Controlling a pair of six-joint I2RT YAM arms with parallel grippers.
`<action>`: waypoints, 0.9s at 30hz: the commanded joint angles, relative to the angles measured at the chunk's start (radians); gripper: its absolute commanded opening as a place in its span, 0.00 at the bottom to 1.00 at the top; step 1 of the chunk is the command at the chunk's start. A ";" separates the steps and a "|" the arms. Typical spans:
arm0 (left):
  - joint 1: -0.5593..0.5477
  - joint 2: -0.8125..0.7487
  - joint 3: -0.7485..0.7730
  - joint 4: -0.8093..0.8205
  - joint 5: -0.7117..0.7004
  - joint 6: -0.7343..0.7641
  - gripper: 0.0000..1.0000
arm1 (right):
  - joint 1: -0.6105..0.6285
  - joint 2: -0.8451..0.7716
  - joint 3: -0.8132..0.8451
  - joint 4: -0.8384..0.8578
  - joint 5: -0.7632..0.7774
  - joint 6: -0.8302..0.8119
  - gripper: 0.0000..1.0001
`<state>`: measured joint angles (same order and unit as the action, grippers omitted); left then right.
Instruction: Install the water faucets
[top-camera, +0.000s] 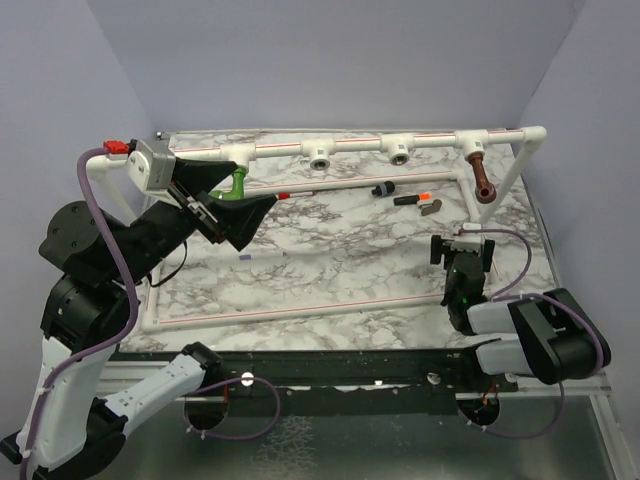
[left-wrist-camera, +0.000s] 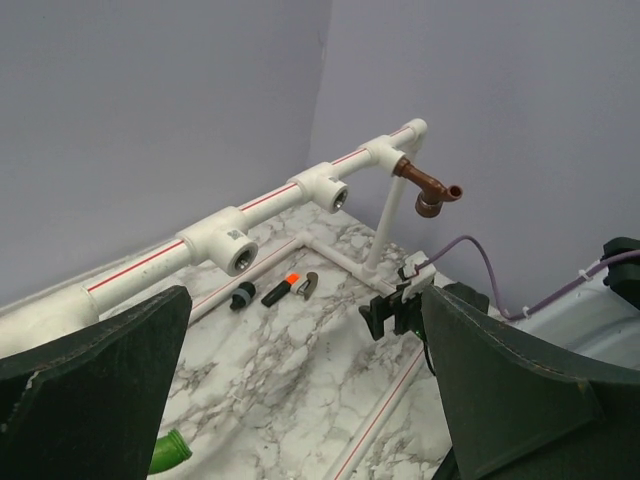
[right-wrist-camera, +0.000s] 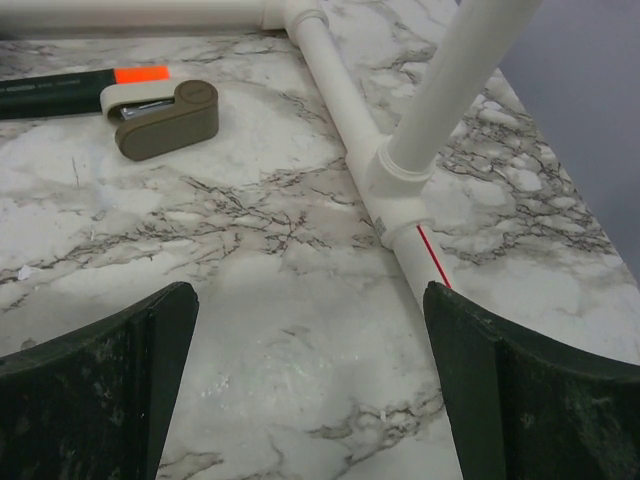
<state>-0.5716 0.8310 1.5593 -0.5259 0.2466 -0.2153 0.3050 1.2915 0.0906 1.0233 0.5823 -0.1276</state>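
The bright green faucet (top-camera: 237, 184) hangs spout-down below the leftmost T-fitting (top-camera: 244, 154) of the white pipe frame; only its threaded end shows in the left wrist view (left-wrist-camera: 170, 452). The reddish-brown faucet (top-camera: 482, 180) sits on the rightmost T-fitting (top-camera: 470, 142), spout down, and also shows in the left wrist view (left-wrist-camera: 430, 190). My left gripper (top-camera: 232, 207) is open and empty just in front of the green faucet, fingers (left-wrist-camera: 100, 360) wide apart. My right gripper (top-camera: 463, 240) is open and empty low over the marble, below the brown faucet, fingers (right-wrist-camera: 540, 400) apart.
Two T-fittings (top-camera: 319, 155) (top-camera: 399, 150) on the back pipe show open sockets. A black cap (top-camera: 381, 189), a black-and-orange marker (top-camera: 408, 199) and a tan tool (right-wrist-camera: 165, 118) lie on the marble. A thin white stick (top-camera: 265, 256) lies mid-table. The frame's right pipe (right-wrist-camera: 400, 180) runs beside my right gripper.
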 joint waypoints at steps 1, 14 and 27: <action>-0.014 -0.021 0.003 -0.048 -0.072 0.034 0.99 | -0.057 0.127 0.061 0.253 -0.187 -0.009 1.00; -0.035 -0.015 0.019 -0.064 -0.069 0.032 0.99 | -0.178 0.312 0.124 0.291 -0.343 0.053 1.00; -0.036 -0.013 0.001 -0.025 -0.087 -0.053 0.99 | -0.179 0.335 0.149 0.284 -0.321 0.071 1.00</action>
<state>-0.6044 0.8150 1.5593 -0.5690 0.1738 -0.2256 0.1295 1.6161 0.2218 1.3067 0.2695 -0.0769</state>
